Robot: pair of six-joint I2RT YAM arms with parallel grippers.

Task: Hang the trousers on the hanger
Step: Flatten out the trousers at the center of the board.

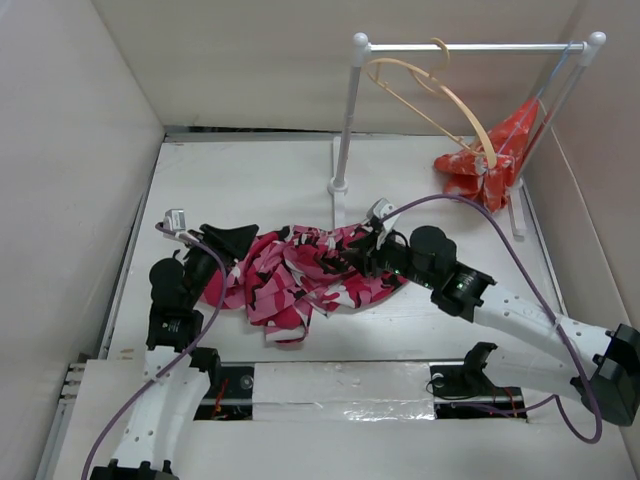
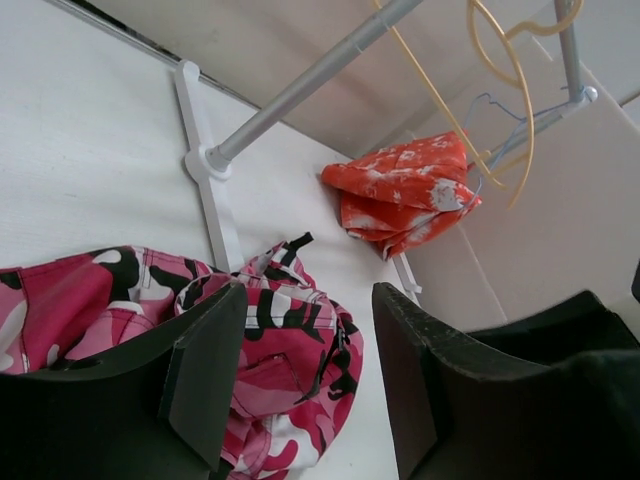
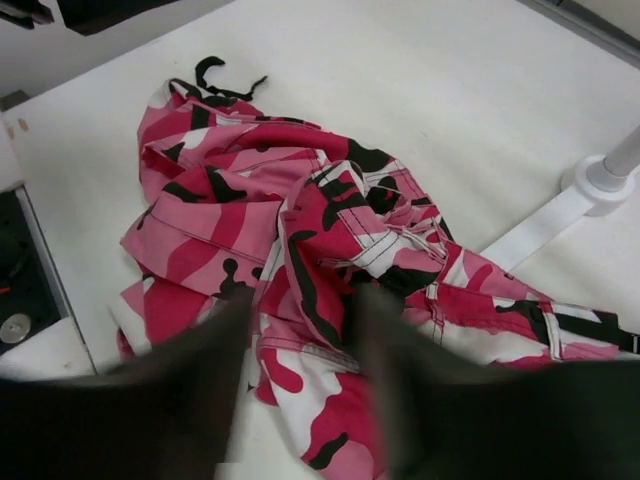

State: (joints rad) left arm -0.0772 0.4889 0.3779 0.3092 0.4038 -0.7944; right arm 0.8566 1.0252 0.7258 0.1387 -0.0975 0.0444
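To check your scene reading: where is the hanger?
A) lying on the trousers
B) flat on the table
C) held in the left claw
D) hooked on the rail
D: the hanger hangs by its hook from the rail; the trousers lie heaped below.

Right wrist view: my right end effector (image 3: 302, 300) is just two dark blurs, and they mask the near part of the trousers (image 3: 250, 200). I can't tell if the tips touch cloth. Left wrist view: the left end effector (image 2: 310, 300) covers more trousers, the left and bottom edges crop the rest, and the hanger (image 2: 432, 88) runs off the top.
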